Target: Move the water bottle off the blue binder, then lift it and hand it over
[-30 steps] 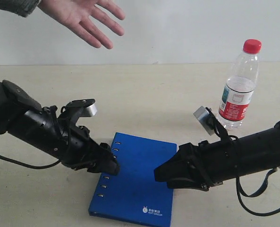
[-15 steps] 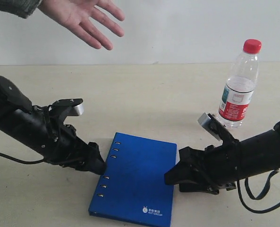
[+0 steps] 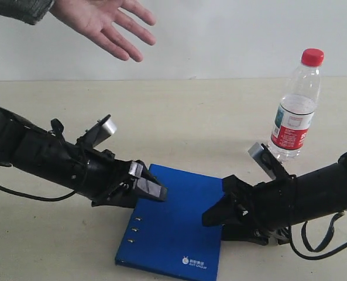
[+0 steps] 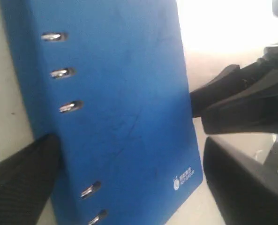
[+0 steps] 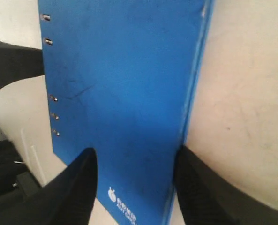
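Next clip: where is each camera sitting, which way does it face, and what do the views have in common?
Exterior: off the arms, looking across the table; shows both arms, left end effector, right end effector, blue binder, upright water bottle, a person's hand.
Left wrist: on the left arm, looking down past its own fingers at the binder; right arm opposite.
Right wrist: on the right arm, looking down between its own fingers at the binder.
Shared: both wrist views show the binder's white logo.

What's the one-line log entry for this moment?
water bottle upright, off blue binder | left pincer open at its spine edge | right pincer open at opposite edge | person's hand open
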